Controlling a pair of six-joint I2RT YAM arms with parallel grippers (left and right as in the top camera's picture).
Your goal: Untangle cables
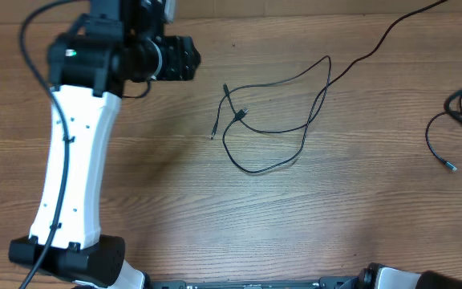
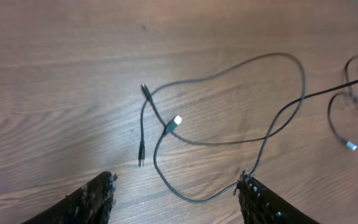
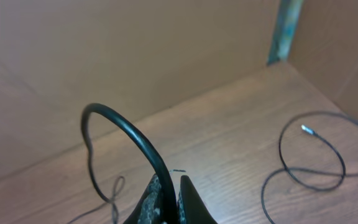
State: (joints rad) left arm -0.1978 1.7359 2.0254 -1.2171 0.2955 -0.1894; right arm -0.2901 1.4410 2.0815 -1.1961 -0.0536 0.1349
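Note:
Thin black cables lie crossed in a loose tangle mid-table. A short cable crosses a long one whose pale plug sits at the crossing. The long one loops out and runs off to the far right. A separate cable with a silver plug lies at the right. My left gripper hovers open just short of the tangle with nothing between its fingers; the long cable's loop lies on the table far below its right fingertip. My right gripper is shut on a black cable that arches up out of its jaws.
My white left arm stretches up the table's left side. A brown wall rises behind the table in the right wrist view. Another cable loop with a silver tip lies on the wood to the right of my right gripper.

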